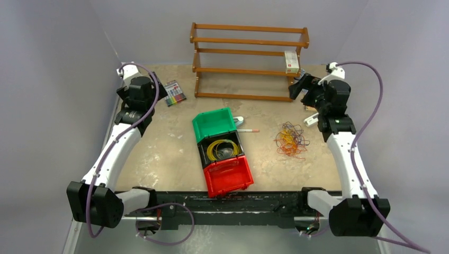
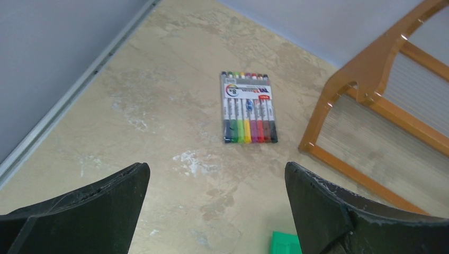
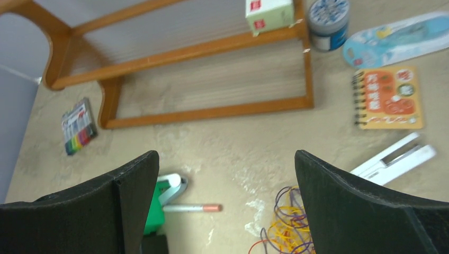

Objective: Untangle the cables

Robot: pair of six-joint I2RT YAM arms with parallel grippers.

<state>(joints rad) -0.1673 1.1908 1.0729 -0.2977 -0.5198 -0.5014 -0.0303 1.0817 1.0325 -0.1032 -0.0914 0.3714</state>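
Note:
The cables (image 1: 290, 140) lie in a loose tangle of orange, yellow and purple loops on the table, right of the bins; the right wrist view shows their top edge (image 3: 283, 228). A yellow coil (image 1: 222, 148) rests in the black bin (image 1: 203, 153). My right gripper (image 1: 297, 88) hangs open high above the table, beyond the tangle and near the shelf; its jaws (image 3: 226, 164) are wide apart and empty. At the far left my left gripper (image 1: 152, 91) is open as well, its jaws (image 2: 217, 174) empty and facing a marker pack.
A green bin (image 1: 214, 125), the black bin and a red bin (image 1: 229, 176) stand in a row mid-table. A wooden shelf (image 1: 249, 61) with a small box (image 1: 291, 62) stands at the back. Marker pack (image 1: 174, 93), pen (image 1: 248, 130), white stapler (image 3: 394, 159), notebook (image 3: 389, 98) and jar (image 3: 328, 17) lie around.

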